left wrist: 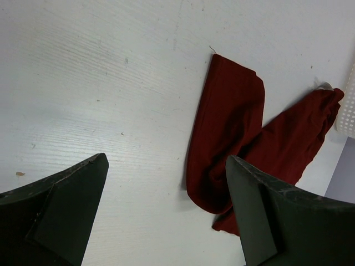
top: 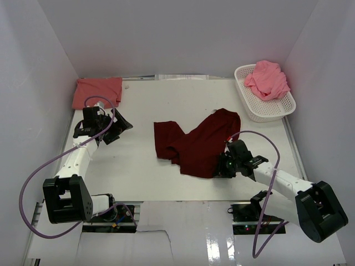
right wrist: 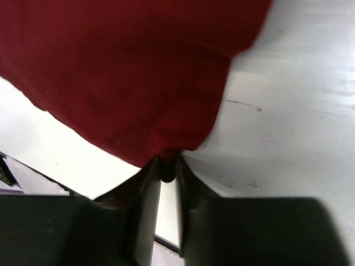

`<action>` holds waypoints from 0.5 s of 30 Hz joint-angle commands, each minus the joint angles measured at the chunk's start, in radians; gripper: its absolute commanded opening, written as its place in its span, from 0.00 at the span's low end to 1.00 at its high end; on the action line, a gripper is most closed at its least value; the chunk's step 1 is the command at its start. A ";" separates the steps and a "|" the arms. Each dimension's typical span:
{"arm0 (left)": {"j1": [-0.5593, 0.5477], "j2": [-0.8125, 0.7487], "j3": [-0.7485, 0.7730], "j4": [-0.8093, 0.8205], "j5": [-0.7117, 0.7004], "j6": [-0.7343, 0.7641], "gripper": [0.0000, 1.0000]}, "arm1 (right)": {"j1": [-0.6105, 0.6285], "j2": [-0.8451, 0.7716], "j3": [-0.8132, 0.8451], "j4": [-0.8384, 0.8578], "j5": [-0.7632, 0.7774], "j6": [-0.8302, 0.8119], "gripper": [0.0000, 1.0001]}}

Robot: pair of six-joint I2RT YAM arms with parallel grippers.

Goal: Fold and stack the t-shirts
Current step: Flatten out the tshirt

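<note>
As the left gripper [left wrist: 166, 160] gapes, the right gripper [right wrist: 168, 165] pinches the maroon t-shirt's [top: 199, 145] edge.

A white perforated basket [top: 270, 112] sits at the table's [top: 138, 172] far right corner, close to the right wall [top: 327, 83]. The tabletop is white, faintly specked.

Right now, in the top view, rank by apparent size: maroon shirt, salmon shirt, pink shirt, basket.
1. maroon shirt
2. basket
3. salmon shirt and pink shirt: about alike, so unranked; the pink one is bunched.
</note>
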 commanded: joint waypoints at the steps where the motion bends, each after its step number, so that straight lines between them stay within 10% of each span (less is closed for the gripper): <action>1: -0.002 -0.009 0.029 -0.003 -0.004 0.016 0.98 | 0.006 0.022 -0.031 -0.040 0.062 -0.013 0.19; 8: -0.001 0.001 0.032 -0.003 0.008 0.016 0.98 | 0.008 -0.035 0.092 -0.037 -0.004 -0.011 0.08; 15: -0.134 0.056 0.079 -0.014 0.037 0.071 0.98 | -0.005 0.169 0.749 -0.230 -0.035 -0.128 0.08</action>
